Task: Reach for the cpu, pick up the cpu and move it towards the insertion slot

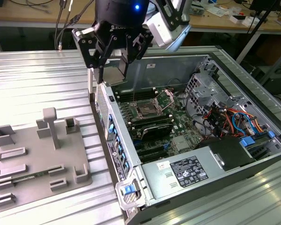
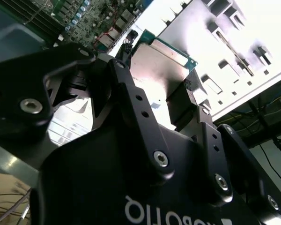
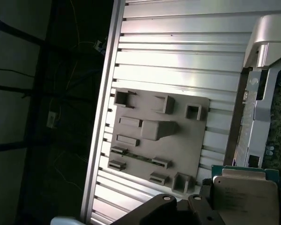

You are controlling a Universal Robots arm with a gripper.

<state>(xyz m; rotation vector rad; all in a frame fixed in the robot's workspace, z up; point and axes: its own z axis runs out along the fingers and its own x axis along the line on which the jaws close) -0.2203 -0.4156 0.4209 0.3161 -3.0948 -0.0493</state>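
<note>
Black finger links of the hand crowd the second wrist view, and between their tips sits the cpu, clamped by opposite edges; its silvery lid faces the lens with a thin green rim showing along one side. First wrist view shows the same cpu held clear of the ribbed desk, with the grey tray lying on that desk well apart from it; in the exterior view the hand hangs over the left wall of the open computer case, at the case's far corner on the exterior view's left. I judge the chip light and quite stiff, its metal top smooth and likely slippery, its underside contacts fragile; the edges, where the fingers now sit, look the right place to hold it, and a firm but gentle squeeze seems wise, since it may twist or slip if bumped. Inside the case, the insertion slot lies on the motherboard with its shiny frame and dark centre, below and to the exterior view's right of the hand, not yet reached.
</note>
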